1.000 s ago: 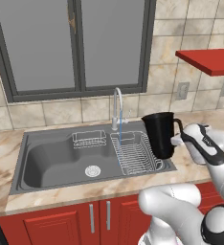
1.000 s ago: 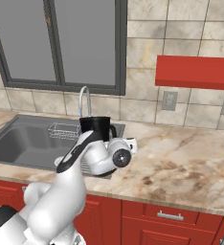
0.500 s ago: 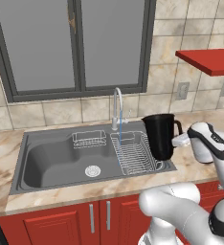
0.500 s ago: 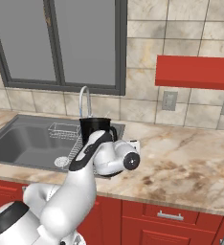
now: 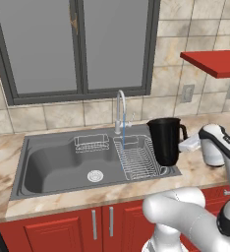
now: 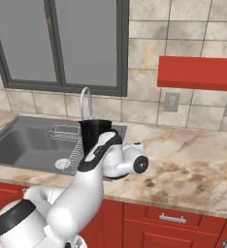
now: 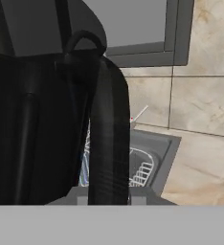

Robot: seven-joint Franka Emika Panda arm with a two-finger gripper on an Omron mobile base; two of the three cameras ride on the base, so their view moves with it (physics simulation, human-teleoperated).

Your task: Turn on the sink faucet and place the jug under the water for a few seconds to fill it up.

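Left base view, right of centre: the matte black cylindrical jug with loop handle [image 5: 164, 141] is held upright in the air over the right end of the wide dark grey metal sink [image 5: 53, 166], its base above the wire dish rack [image 5: 139, 157]. My pincer [image 5: 189, 143] sits just right of the jug, clenched on the jug's loop handle. In the hand view the thick black handle loop [image 7: 109, 139] runs up the middle of the frame, the jug body dark across the left half, and my finger tips [image 7: 138, 197] show at the bottom against the handle. The slim chrome gooseneck faucet [image 5: 120, 108] rises at the back of the sink, centre of the frame, and a thin pale blue stream of water [image 5: 123, 134] drops from its spout into the rack. The jug is held to the right of that stream, apart from it. A small wire basket [image 5: 91, 143] hangs at the back of the basin, left of the faucet; the round drain [image 5: 95, 175] lies below it. Right base view, centre left: the jug [image 6: 96, 134] shows above my white forearm, held up over the right part of the sink.
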